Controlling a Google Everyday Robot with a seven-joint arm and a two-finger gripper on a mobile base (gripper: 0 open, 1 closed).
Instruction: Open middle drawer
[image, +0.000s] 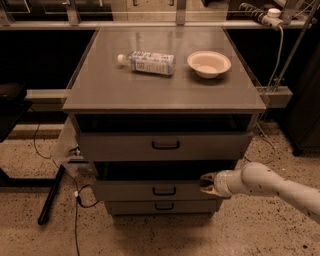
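Observation:
The middle drawer (130, 191) is a wide grey front with a small black bar handle (164, 190) at its centre. It sits between a taller drawer (115, 146) above and a narrow drawer (130, 206) below. A dark gap shows above its front. My gripper (204, 183) is at the right part of the middle drawer's front, at its top edge, to the right of the handle. My white arm (270, 185) reaches in from the lower right.
On the cabinet top (100, 90) lie a plastic bottle (146, 62) on its side and a white bowl (209, 63). Cables (75, 195) and a black bar (50, 195) lie on the speckled floor to the left. A rail (42, 94) runs behind the cabinet.

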